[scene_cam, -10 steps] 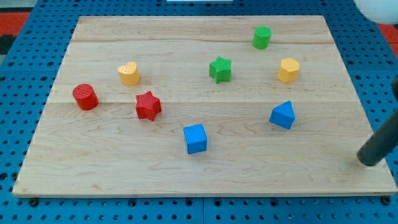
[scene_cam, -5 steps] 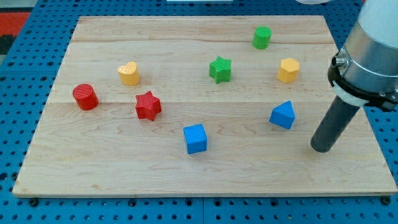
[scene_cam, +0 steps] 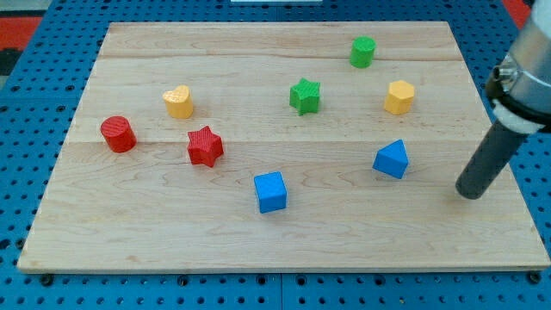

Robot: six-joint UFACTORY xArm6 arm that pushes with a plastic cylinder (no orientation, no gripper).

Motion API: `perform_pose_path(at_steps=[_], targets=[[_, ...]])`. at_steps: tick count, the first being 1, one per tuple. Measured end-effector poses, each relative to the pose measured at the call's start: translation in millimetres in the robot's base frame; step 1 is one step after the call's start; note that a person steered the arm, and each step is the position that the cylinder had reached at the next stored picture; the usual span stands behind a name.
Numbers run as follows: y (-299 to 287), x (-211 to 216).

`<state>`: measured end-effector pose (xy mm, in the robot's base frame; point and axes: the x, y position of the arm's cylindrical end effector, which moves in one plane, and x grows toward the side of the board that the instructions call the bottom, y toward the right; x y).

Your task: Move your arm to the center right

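pale wood board (scene_cam: 172, 232), visible grain, sits on a blue pegboard (scene_cam: 26, 103) dotted with holes. matte ridged plastic blocks on it: red cylinder (scene_cam: 118, 134), red star (scene_cam: 205, 145), yellow heart (scene_cam: 178, 102), green star (scene_cam: 305, 96), green cylinder (scene_cam: 363, 52), yellow hexagon (scene_cam: 399, 97), blue cube (scene_cam: 270, 192), blue wedge-like block (scene_cam: 392, 159), exact shape hard to make out.

my tip (scene_cam: 470, 194) is the end of a smooth dark rod, down at the board's right side about mid-height, near the right edge. no gripper here, so nothing opens or closes and nothing is held. tip is apart from every block; nearest is the blue wedge-like block to its left, with the yellow hexagon farther up-left.

bare wood runs along the view's bottom and between tip and right edge. arm housing (scene_cam: 527, 77) above the rod is cut off by the frame's right edge.
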<state>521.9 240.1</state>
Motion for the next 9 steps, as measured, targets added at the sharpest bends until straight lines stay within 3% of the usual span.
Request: perform_pose_path(at_steps=[7,9], targets=[[16,-85],[13,-86]])
